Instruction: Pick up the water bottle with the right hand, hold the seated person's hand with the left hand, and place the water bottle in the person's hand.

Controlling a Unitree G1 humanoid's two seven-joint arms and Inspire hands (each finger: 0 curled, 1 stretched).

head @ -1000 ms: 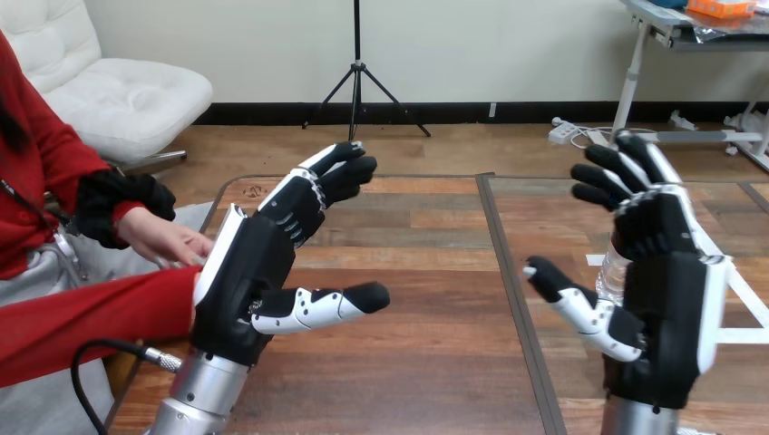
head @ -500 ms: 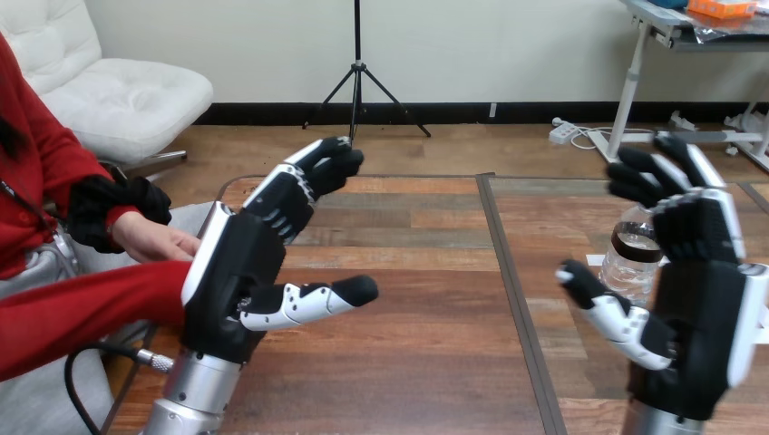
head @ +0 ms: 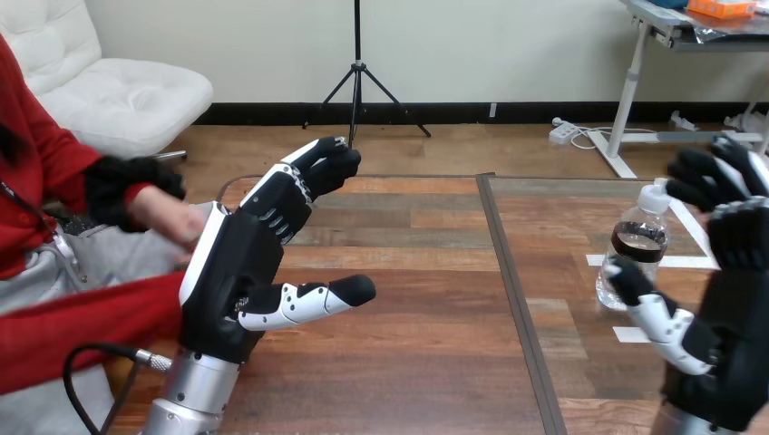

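Right robot hand (head: 739, 353) shifted rightward — spread wide beside upright water bottle (head: 635, 254), left robot hand (head: 236, 272) wide over wooden table (head: 426, 362)

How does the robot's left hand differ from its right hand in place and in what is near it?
The left hand is over the table's left part; the right hand over its right part. The left hand is near the person's hand, the right hand beside the water bottle. Both are open and hold nothing.
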